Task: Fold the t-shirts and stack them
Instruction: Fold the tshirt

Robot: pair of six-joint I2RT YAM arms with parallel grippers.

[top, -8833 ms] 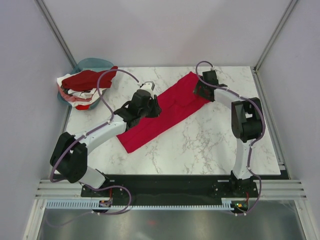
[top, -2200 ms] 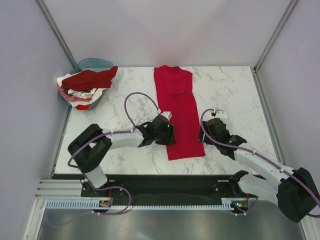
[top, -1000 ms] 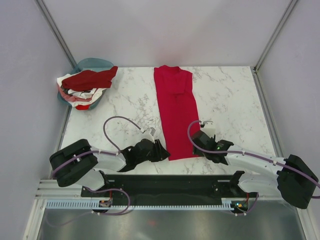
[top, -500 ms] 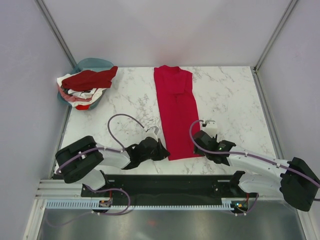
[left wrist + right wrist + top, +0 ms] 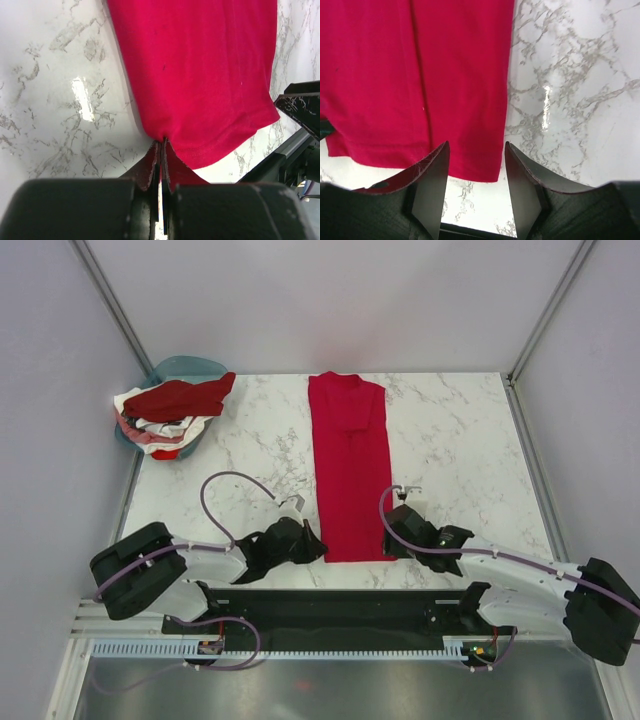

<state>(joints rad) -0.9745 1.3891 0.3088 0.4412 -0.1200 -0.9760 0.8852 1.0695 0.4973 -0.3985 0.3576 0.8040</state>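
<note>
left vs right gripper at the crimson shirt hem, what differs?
Left gripper is shut, pinching the crimson t-shirt at its hem; right gripper is open, jaws apart over that hem. Left is at the near-left corner, right at the near-right. Both sit low at the near edge.

One crimson t-shirt [image 5: 350, 465] on one marble table [image 5: 460, 440]; one teal basin [image 5: 185, 366] at ten o'clock, heaped with at least three more shirts [image 5: 170, 405]; two grippers, the left gripper [image 5: 318, 548] and right gripper [image 5: 392, 540], toward six.

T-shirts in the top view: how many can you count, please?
4: crimson t-shirt flat mid-table; dark red t-shirt, white t-shirt, coral t-shirt piled in basin, far left. More may hide there.
</note>
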